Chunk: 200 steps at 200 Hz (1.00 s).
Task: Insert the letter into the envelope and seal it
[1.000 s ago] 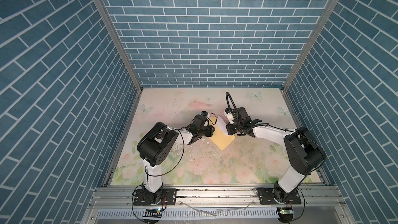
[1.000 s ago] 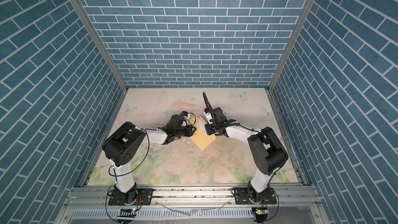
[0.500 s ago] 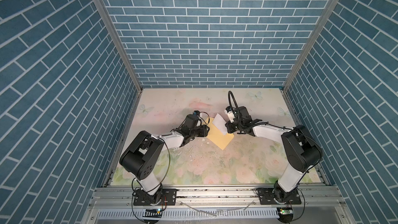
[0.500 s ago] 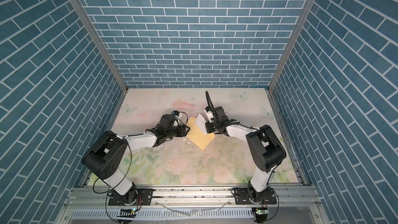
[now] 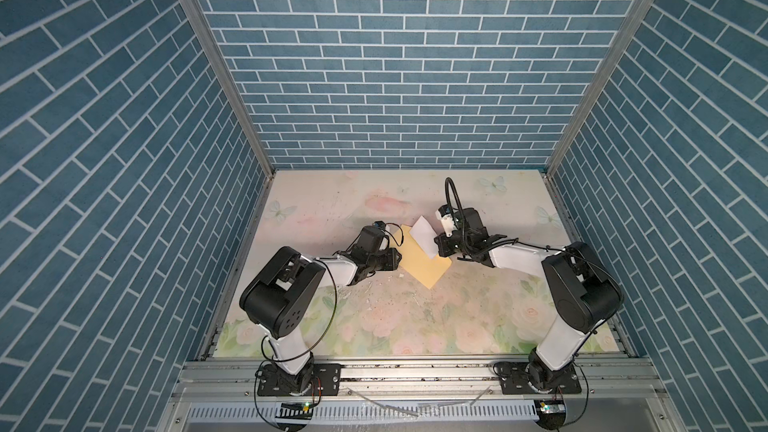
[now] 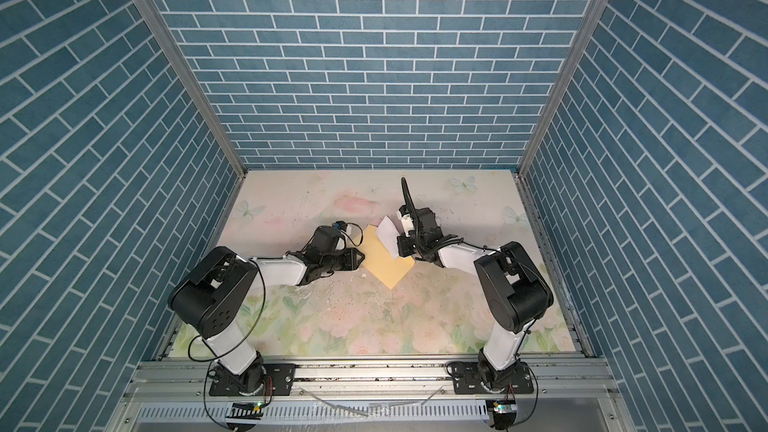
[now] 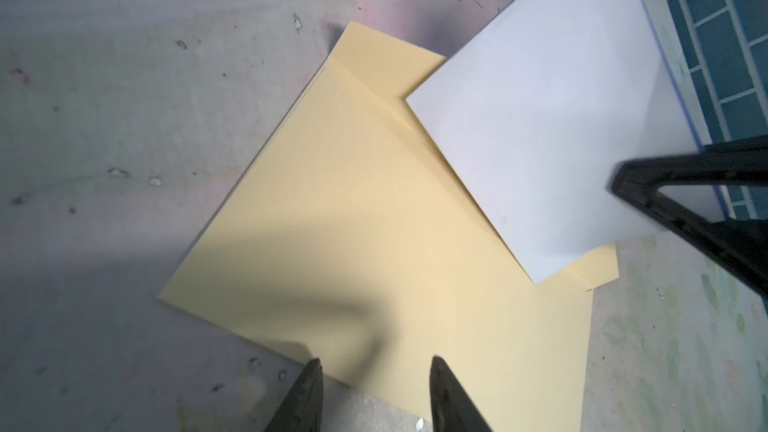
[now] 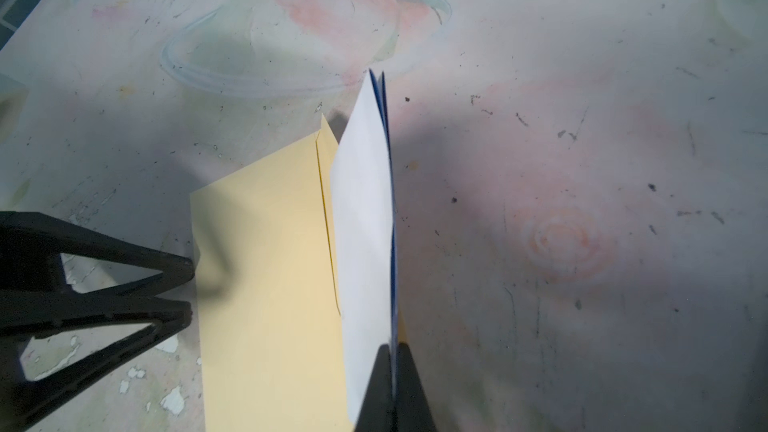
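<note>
**Top views.** Table [image 5: 415, 326], floral print. Envelope [image 5: 422, 270], yellow, lies flat near the table's middle, cornerwise to the table's edges. Letter [image 5: 423, 233], white, folded, is tilted up over the envelope's far end. Left gripper [image 5: 398, 260] sits low at the envelope side facing the table's left edge. Right gripper [image 5: 437, 245] is at the letter's near corner.

**Left wrist view.** The left gripper's fingertips [image 7: 311, 388] stand apart over the envelope's edge, nothing between them. The envelope's flap lies open and flat. The letter's lower edge runs along the flap crease; whether it has entered the mouth cannot be told.

**Right wrist view.** The right gripper is clamped on the letter's folded edge, blue border showing. The letter stands on edge beside the envelope's mouth. The left gripper's tips are just beside the envelope's long edge opposite the flap.
</note>
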{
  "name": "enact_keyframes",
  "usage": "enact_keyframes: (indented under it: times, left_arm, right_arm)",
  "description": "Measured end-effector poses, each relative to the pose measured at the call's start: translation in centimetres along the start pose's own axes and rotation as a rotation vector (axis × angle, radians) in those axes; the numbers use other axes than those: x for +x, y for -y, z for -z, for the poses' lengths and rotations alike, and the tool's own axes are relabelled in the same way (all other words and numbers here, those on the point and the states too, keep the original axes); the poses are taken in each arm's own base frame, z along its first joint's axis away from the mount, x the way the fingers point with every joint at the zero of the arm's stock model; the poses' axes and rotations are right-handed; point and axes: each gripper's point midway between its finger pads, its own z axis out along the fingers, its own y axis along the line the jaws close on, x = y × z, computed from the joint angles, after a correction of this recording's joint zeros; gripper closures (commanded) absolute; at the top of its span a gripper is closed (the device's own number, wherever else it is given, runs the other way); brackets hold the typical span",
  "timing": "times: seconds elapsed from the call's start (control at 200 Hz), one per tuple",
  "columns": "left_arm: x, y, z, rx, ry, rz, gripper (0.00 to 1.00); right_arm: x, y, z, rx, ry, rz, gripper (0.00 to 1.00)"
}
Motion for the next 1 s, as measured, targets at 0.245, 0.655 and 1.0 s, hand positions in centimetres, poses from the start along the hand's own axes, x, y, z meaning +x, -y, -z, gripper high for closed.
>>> enact_keyframes:
  times: [0.245,0.655,1.0]
  left_arm:
    - [-0.8,0.2,-1.2,0.014,0.019,0.000,0.69]
    - [-1.3,0.3,-1.9,0.018,0.032,-0.001,0.71]
    - [-1.6,0.4,-2.1,0.024,0.041,-0.004,0.72]
  right_arm:
    - [-0.7,0.6,-0.1,0.031,0.066,-0.046,1.00]
    - [-0.6,1.6,-0.3,0.074,0.094,-0.135,1.00]
    - [1.7,1.5,-1.3,0.046,0.039,-0.247,1.00]
